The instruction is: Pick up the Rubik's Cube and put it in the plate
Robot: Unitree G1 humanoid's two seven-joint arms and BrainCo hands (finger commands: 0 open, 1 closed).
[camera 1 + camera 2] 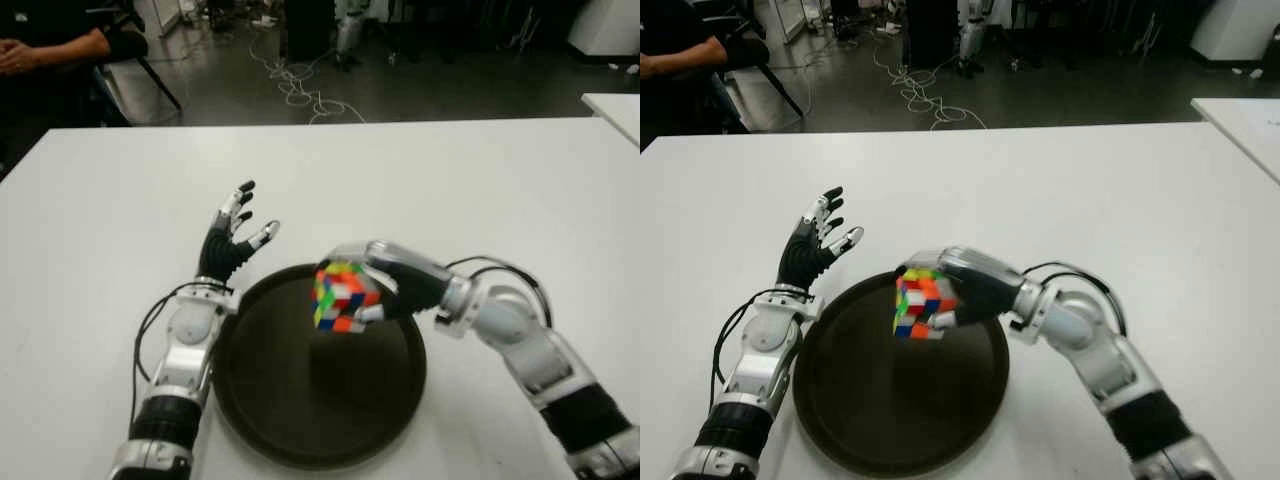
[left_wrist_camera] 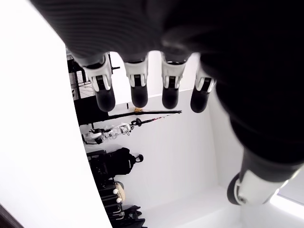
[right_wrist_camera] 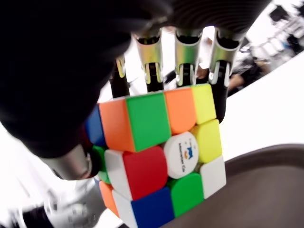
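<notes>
Multicoloured Rubik's Cube (image 1: 345, 297); dark-brown plate (image 1: 300, 420)

Bright table (image 1: 480, 180), dim background; wrist views perhaps overexposed.

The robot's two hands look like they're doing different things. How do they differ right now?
The right hand is curled around the Rubik's Cube; the left hand is spread and holds nothing. The right hand hangs over the dark plate; the left shows beside the plate's left rim, above the white table. Both have black-tipped metal fingers.
</notes>
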